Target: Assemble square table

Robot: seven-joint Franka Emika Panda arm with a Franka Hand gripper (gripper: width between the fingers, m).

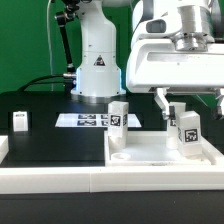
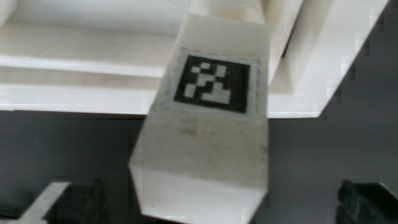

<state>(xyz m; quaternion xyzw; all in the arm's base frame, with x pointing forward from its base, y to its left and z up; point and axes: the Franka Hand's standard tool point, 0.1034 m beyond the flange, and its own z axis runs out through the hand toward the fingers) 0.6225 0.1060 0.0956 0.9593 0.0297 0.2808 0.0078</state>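
Fingers (image 2: pixel 45 205) spread clear of an upright leg peg (image 1: pixel 186 128), lower right, apparently seated in the square top's (image 1: pixel 150 152) corner.

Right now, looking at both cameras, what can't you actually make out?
- Wrist view: the fingers, mostly cut off by the frame edge.
- Wrist view: how the leg sits in the table top, blurred.
- Exterior view: the tag on the small leg at that view's left, too small to read.
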